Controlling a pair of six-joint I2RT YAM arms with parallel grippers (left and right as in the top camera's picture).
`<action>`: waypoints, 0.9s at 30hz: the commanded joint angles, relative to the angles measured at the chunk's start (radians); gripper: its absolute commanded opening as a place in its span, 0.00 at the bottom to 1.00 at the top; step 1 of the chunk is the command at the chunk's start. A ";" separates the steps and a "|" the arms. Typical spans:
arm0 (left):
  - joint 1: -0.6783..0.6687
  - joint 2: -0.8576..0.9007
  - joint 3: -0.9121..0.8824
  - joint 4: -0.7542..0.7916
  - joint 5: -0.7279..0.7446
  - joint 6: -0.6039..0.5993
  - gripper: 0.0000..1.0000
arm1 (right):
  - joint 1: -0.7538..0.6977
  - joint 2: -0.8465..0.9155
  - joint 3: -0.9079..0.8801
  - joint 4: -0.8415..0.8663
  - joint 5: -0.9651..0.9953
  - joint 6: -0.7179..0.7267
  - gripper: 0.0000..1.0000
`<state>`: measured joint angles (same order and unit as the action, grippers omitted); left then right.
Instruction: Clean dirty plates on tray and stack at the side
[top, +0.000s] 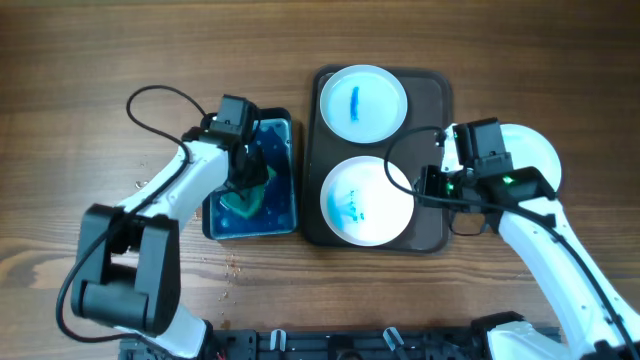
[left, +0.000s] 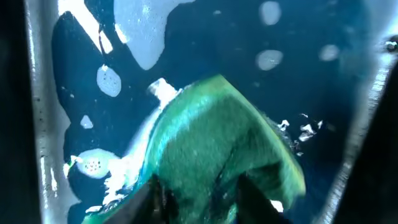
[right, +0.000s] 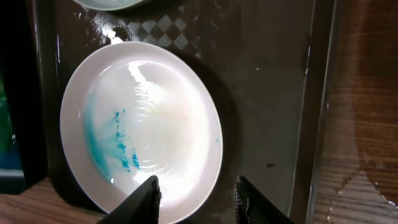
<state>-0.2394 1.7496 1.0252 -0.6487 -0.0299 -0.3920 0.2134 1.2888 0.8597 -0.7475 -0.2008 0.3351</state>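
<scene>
The dark brown tray (top: 432, 150) holds two white plates. The far plate (top: 362, 101) has one blue streak, and the near plate (top: 365, 200) (right: 140, 124) carries blue smears on its left half. A third plate (top: 535, 155) lies on the table right of the tray, partly under my right arm. My right gripper (top: 425, 186) (right: 199, 193) is open at the near plate's right rim, one finger over the plate and one over the tray (right: 267, 112), holding nothing. My left gripper (top: 245, 180) (left: 202, 199) is shut on a green sponge (top: 243, 200) (left: 217, 137).
A small black tray (top: 290, 175) of blue foamy liquid (left: 311, 37) sits left of the brown tray, with the sponge in it. The wooden table (right: 367, 155) right of the tray looks wet. Crumbs lie near the table's front left (top: 232, 265).
</scene>
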 joint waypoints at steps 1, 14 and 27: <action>0.002 0.058 -0.034 0.030 -0.026 -0.007 0.04 | 0.002 -0.016 0.018 -0.014 0.014 -0.016 0.40; 0.079 -0.096 0.121 -0.174 0.085 -0.026 0.61 | 0.002 -0.016 0.018 -0.032 0.010 -0.010 0.39; 0.072 -0.061 -0.078 -0.098 0.086 0.045 0.62 | 0.002 -0.016 0.017 -0.018 0.011 0.009 0.39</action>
<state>-0.1616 1.6703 1.0302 -0.7971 0.0444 -0.3714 0.2134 1.2846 0.8597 -0.7738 -0.2008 0.3359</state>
